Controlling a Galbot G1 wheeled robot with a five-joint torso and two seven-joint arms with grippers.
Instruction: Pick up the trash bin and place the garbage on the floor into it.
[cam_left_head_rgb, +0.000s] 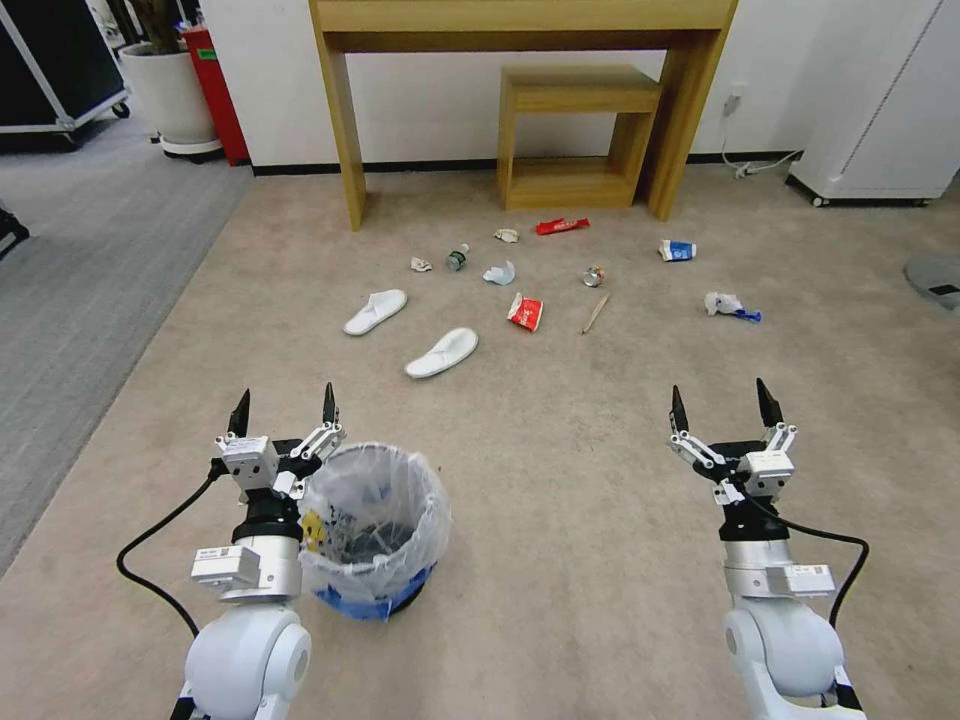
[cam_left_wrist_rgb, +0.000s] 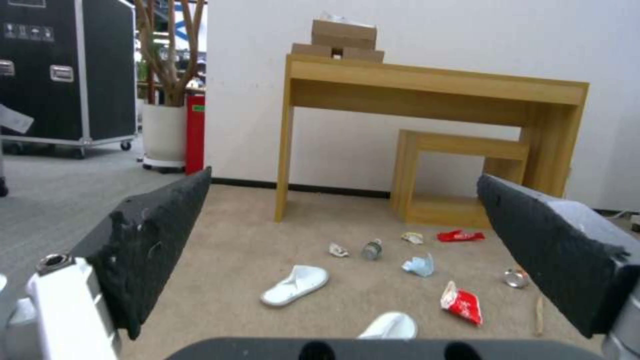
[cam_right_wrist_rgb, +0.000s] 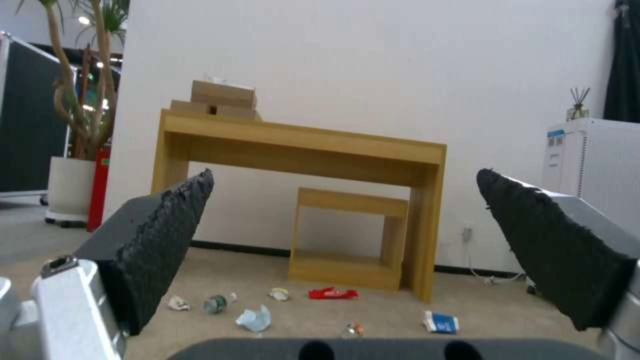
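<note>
One trash bin (cam_left_head_rgb: 375, 530), lined with a crinkled clear bag, stands on the beige floor (cam_left_head_rgb: 560, 450) in the near left of the head view. The left gripper (cam_left_head_rgb: 285, 412) is just beside the bin's left rim, its white linkage at or almost at the bag, and its two black fingers point forward, spread wide with nothing between them. The left wrist view shows the same pair of dark fingers (cam_left_wrist_rgb: 157, 235) standing apart, framing the litter beyond.

The garbage lies scattered ahead, well apart from the bin. From left to right there are two white slippers, one farther (cam_left_head_rgb: 375, 311) and one nearer (cam_left_head_rgb: 442, 353); one small crumpled scrap (cam_left_head_rgb: 421, 264); one small clear bottle (cam_left_head_rgb: 457, 258); one pale crumpled piece (cam_left_head_rgb: 500, 273); one more scrap (cam_left_head_rgb: 507, 235); two red wrappers, the nearer (cam_left_head_rgb: 525, 312) and the farther (cam_left_head_rgb: 562, 226); one crushed can (cam_left_head_rgb: 594, 276); one thin wooden stick (cam_left_head_rgb: 595, 313); one blue-white carton (cam_left_head_rgb: 677, 250); and one crumpled white paper (cam_left_head_rgb: 726, 304).

The right gripper (cam_left_head_rgb: 726, 405) hangs over bare carpet on the right, forearm pointing forward, fingers (cam_right_wrist_rgb: 553, 250) spread and empty.
</note>
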